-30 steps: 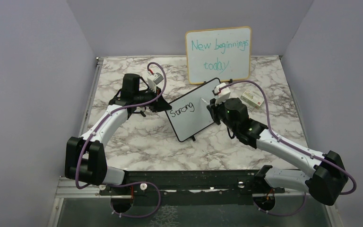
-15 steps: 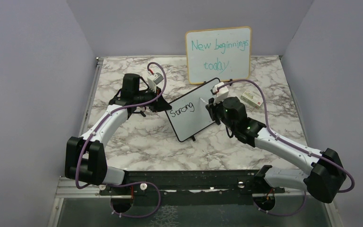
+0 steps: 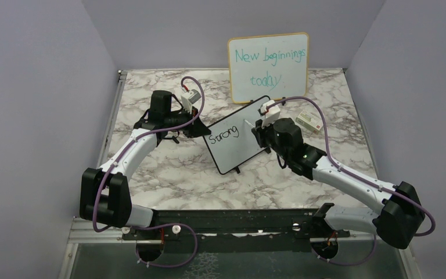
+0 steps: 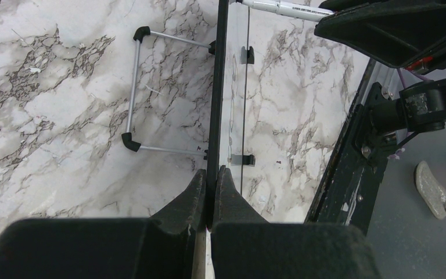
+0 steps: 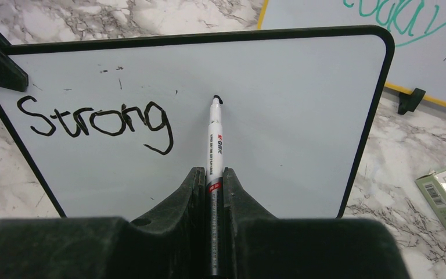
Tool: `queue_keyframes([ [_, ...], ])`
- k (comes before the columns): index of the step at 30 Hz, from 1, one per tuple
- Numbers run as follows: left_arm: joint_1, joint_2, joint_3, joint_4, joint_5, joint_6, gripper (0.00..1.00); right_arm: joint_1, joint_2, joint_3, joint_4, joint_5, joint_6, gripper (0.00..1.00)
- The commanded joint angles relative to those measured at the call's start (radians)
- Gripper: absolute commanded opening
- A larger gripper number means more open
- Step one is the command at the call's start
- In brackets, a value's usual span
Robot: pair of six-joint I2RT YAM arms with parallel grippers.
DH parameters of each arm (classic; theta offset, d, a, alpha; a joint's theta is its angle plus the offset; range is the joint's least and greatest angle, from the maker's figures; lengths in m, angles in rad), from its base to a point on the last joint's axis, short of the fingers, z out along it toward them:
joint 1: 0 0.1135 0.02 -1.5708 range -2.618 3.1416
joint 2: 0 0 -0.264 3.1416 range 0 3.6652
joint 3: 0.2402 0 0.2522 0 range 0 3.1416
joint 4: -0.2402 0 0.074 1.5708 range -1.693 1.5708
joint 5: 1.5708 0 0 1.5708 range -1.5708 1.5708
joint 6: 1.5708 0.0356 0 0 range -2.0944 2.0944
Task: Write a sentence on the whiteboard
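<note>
Ahead of right gripper (image 5: 212, 174), jaws pinched tight on marker (image 5: 215, 131), tip at whiteboard (image 5: 290, 116) just past "Strong" (image 5: 96, 119), placed for next word. Left gripper (image 4: 211, 177) clamped on whiteboard edge, steadying it against pen pressure.

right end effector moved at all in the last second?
Yes, slightly. In the top view the right end effector has shifted left across the whiteboard, away from the box lying on the table.

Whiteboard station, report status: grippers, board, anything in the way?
Left gripper shut on whiteboard edge. Right gripper shut on marker, tip at whiteboard. "Strong" written. Nothing blocking.
</note>
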Motion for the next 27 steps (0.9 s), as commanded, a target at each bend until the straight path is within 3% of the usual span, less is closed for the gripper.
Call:
queue_keyframes([
  [1,-0.022,0.052,-0.039,-0.116,-0.145,0.076,0.0,0.001,0.008,0.033,0.032,-0.044,-0.008,0.01],
  [27,-0.022,0.054,-0.037,-0.118,-0.151,0.078,0.0,0.0,-0.005,0.023,-0.059,-0.024,0.006,0.0],
])
